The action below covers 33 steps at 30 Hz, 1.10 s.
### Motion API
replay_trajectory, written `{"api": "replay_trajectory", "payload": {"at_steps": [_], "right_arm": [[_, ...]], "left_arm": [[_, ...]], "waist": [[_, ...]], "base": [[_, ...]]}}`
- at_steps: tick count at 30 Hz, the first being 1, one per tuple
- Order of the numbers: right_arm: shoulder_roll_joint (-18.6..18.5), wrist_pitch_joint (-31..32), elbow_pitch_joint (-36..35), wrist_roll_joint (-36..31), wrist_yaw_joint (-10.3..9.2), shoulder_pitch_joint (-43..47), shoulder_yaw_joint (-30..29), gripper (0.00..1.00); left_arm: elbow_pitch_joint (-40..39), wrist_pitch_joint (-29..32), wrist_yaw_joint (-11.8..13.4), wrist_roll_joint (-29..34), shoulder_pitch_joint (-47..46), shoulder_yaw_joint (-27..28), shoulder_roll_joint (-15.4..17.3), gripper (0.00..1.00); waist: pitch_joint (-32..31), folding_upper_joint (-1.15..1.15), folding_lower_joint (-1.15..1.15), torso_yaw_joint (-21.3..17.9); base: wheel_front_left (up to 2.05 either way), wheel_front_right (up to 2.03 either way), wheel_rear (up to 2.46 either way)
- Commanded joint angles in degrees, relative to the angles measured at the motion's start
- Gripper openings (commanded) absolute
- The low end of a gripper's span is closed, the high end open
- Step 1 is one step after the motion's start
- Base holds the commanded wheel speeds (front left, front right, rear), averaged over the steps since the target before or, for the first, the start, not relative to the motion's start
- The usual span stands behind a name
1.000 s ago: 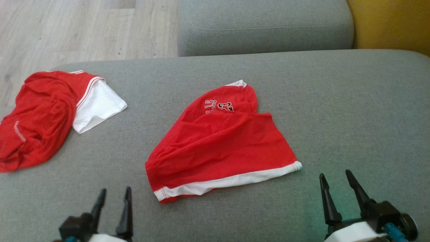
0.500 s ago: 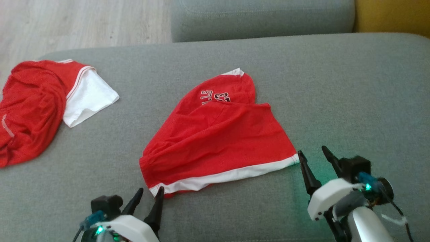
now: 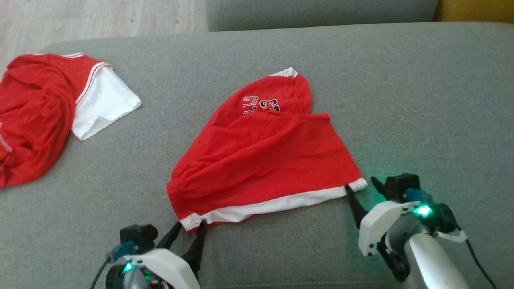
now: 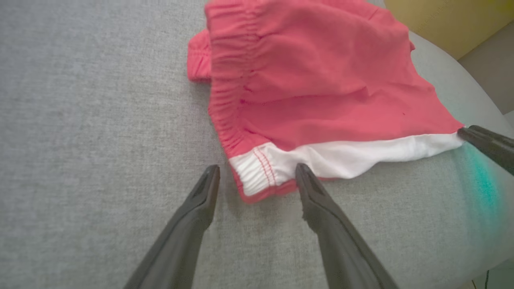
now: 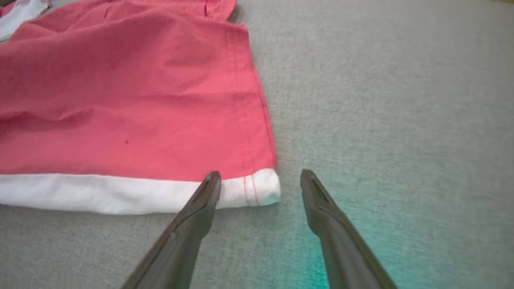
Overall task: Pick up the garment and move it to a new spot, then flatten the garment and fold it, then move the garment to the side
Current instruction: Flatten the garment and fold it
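Observation:
A red garment [image 3: 265,160] with a white hem band and black lettering lies crumpled on the grey cushion [image 3: 421,100]. My left gripper [image 3: 189,226] is open, its fingertips either side of the garment's near-left white corner [image 4: 261,172]. Over at the near-right white corner [image 5: 257,186], my right gripper [image 3: 361,188] also stands open, one finger [image 5: 204,196] over the hem band and the other on bare cushion. In the left wrist view a finger [image 4: 488,144] of the right gripper touches the far end of the white band. Neither holds cloth.
A second red and white garment [image 3: 44,108] lies heaped at the cushion's far left edge. Wood floor [image 3: 100,18] shows beyond it. Another grey cushion [image 3: 321,12] sits behind, with a yellow surface [image 3: 478,10] at the top right.
Both grippers have advanced from the cushion's near edge up to the garment's two near corners. The head camera has tilted down, so the scene sits differently in the picture.

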Motion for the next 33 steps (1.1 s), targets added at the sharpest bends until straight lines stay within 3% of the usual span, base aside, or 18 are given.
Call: {"api": "replay_trajectory", "payload": {"at_steps": [1,13,14,15,16,20,24,29,33], "right_arm": [[-0.26,0.24,-1.02,0.02,-0.04,-2.34,1.92,1.00],[-0.25,0.07,2.99,1.62,-0.04,-4.78,4.46,1.00],[-0.25,0.34,3.43,2.16,-0.04,-4.94,4.96,0.88],[-0.25,0.50,3.83,2.92,-0.04,-5.10,5.50,0.20],[-0.25,0.60,4.22,3.71,-0.04,-5.26,5.99,0.00],[-0.25,1.49,4.89,6.49,-0.04,-5.63,6.94,0.00],[-0.31,2.42,-0.26,12.14,-0.04,-5.18,6.33,0.00],[-2.63,7.52,-17.17,23.51,-0.04,-2.14,1.37,0.00],[-3.59,14.01,-35.01,33.63,-0.04,1.47,-7.09,0.00]], "left_arm": [[-1.82,-0.03,0.27,-0.12,-2.74,1.17,0.03,1.00],[-2.04,-0.14,-0.03,-0.48,-3.78,-0.23,0.50,1.00],[-2.02,-0.02,-0.10,-0.52,-3.83,-0.44,0.61,0.79],[-2.02,0.18,-0.21,-0.46,-3.90,-0.82,0.87,0.24],[-2.13,0.08,-0.29,-0.51,-3.90,-1.02,1.06,0.00],[-3.34,0.88,-0.68,-1.14,-3.50,-2.18,2.06,0.00],[-9.02,3.47,-0.97,-4.24,-1.92,-2.45,2.85,0.00],[-25.77,11.44,-1.27,-12.88,1.57,-2.93,5.22,0.00],[-42.91,18.16,-1.35,-21.94,3.10,-2.30,8.55,0.00]], "waist": [[0.24,0.00,-0.01,0.14],[1.67,0.00,-0.01,0.29],[1.69,0.00,-0.01,0.30],[1.67,0.00,-0.01,0.29],[1.61,0.00,-0.01,0.28],[1.16,0.00,-0.01,0.24],[0.18,0.00,-0.01,-0.02],[-1.60,0.00,-0.01,-0.35],[-2.56,0.00,-0.01,-0.71]], "base": [[0.00,0.00,0.00],[0.00,0.00,0.00],[0.00,0.00,0.00],[0.00,0.00,0.00],[0.00,0.00,0.00],[0.00,0.00,0.00],[0.00,0.00,0.00],[0.00,0.00,0.00],[0.00,0.00,0.00]]}}
